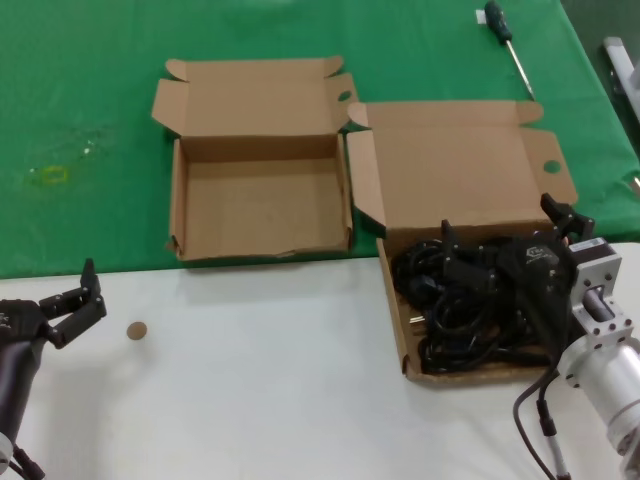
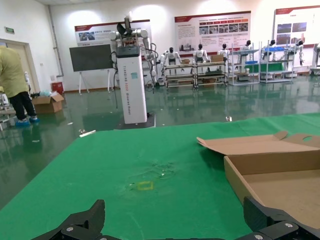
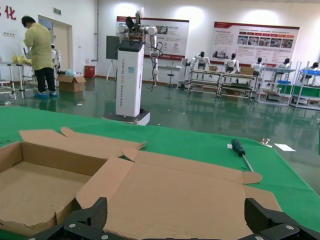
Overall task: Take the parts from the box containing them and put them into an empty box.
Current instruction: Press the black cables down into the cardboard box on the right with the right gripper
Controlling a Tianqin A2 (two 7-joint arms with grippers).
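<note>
The parts, tangled black power cords (image 1: 450, 310), fill the larger cardboard box (image 1: 395, 300) at the right, whose lid (image 1: 450, 165) lies flat behind it. My right gripper (image 1: 500, 235) hovers over the cords at the box's back edge, open, with nothing between its fingers. In the right wrist view the right gripper (image 3: 175, 212) faces that lid (image 3: 185, 190) and the cords are hidden. The smaller empty box (image 1: 260, 205) stands to the left of the larger one on the green cloth. My left gripper (image 1: 85, 300) waits open over the white table at the lower left.
A black-handled screwdriver (image 1: 505, 35) lies on the green cloth at the far right. A small brown disc (image 1: 137, 330) sits on the white table near the left gripper. A yellow mark (image 1: 50, 175) shows on the cloth at far left. The left wrist view catches the empty box's wall (image 2: 240, 182).
</note>
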